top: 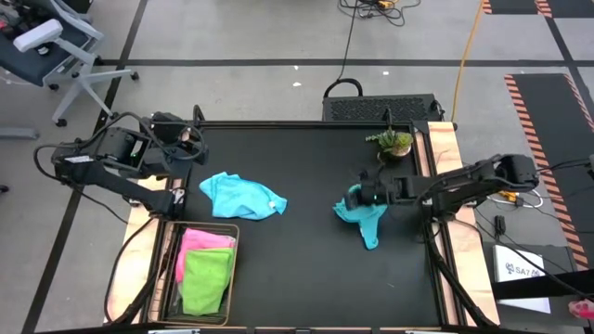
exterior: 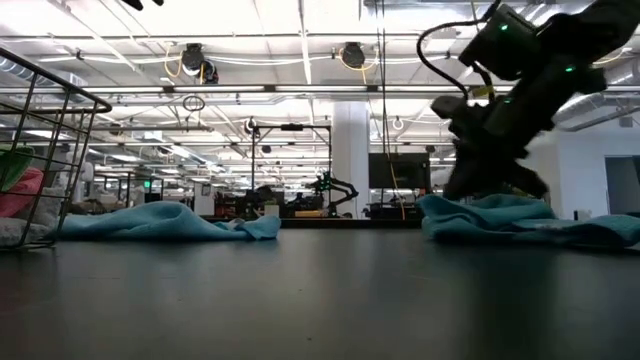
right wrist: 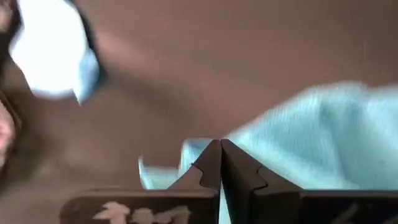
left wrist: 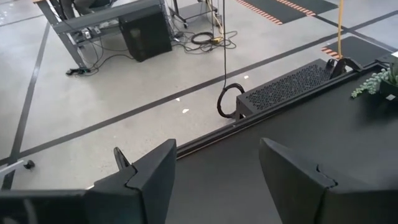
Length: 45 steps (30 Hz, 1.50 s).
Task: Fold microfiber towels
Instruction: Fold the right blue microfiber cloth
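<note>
A black bench [top: 306, 269] fills the middle of the high view, with grey floor and cables beyond its upper edge. The right end effector [top: 356, 196] sits right of centre with its fingers pressed together on the edge of the teal towel [top: 364, 219]; its wrist view shows the fingertips meeting with cloth behind them, though whether any fabric is pinched is unclear. The light blue towel [top: 241, 197] lies crumpled left of centre, well apart from the teal one, with bare bench between them. At lower left a wire basket [top: 170, 275] holds the pink towel [top: 202, 241] and the lime green towel [top: 206, 278]. The left end effector [left wrist: 214, 180] hangs by the upper left corner, partly open and empty. A potted plant [top: 393, 142] stands near the upper right edge. Only the low view shows the ceiling lights and room behind.
</note>
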### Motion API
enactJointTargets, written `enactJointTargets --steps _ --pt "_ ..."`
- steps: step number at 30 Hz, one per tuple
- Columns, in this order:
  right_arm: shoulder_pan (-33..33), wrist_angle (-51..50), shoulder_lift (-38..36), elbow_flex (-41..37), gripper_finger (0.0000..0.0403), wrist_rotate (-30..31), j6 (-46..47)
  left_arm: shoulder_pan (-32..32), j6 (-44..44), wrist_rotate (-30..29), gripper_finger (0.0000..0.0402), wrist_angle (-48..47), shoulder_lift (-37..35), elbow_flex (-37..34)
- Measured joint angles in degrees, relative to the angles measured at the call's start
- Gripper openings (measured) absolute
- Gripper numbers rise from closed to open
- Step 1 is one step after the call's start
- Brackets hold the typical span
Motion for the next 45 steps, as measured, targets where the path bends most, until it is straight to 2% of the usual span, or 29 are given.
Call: enactJointTargets --steps 7,10,12,15,17,22,26,31,37,42,45 --pt "-8.79 20.58 -0.02 -0.03 0.0000 -0.56 -11.88 0.00 -0.75 -0.38 0.0232 0.31 0.56 -0.19" --pt "-9.84 29.88 -0.05 0.07 0.0000 -5.49 -13.97 0.02 -0.20 1.15 0.0232 2.40 1.21 -2.36" --pt "-9.28 31.20 -0.19 0.57 0.0000 -11.16 -14.45 0.45 1.42 3.80 0.0232 4.94 2.14 -4.72" --pt "-6.62 22.88 -1.57 2.53 0.0000 -18.63 -12.50 0.89 2.38 6.63 0.0232 7.66 3.79 -7.79" --pt "-3.97 9.72 -2.78 5.01 0.0000 -21.09 -11.04 1.38 2.38 7.52 0.0232 7.55 4.79 -8.62" --pt "3.07 -29.14 -3.19 15.35 0.0000 -20.94 -7.79 3.04 5.70 11.68 0.0232 9.21 7.22 -8.72" --pt "6.72 -46.42 -2.14 21.31 0.0000 -18.98 -5.28 4.98 11.00 16.27 0.0232 13.25 8.90 -8.70" --pt "8.73 -52.19 -0.29 20.98 0.0000 -14.40 -4.88 7.04 15.95 19.18 0.0232 17.10 12.17 -8.68" --pt "8.00 -50.61 5.13 15.08 0.0000 -11.77 -8.72 8.72 16.78 20.23 0.0232 17.03 16.79 -8.68" --pt "5.23 -39.91 9.27 11.14 0.0000 -10.61 -11.87 9.42 17.33 22.20 0.0232 16.92 19.66 -8.68" --pt "2.38 -28.74 11.17 10.57 0.0000 -7.27 -14.71 9.42 17.33 23.49 0.0232 16.86 21.28 -8.68"
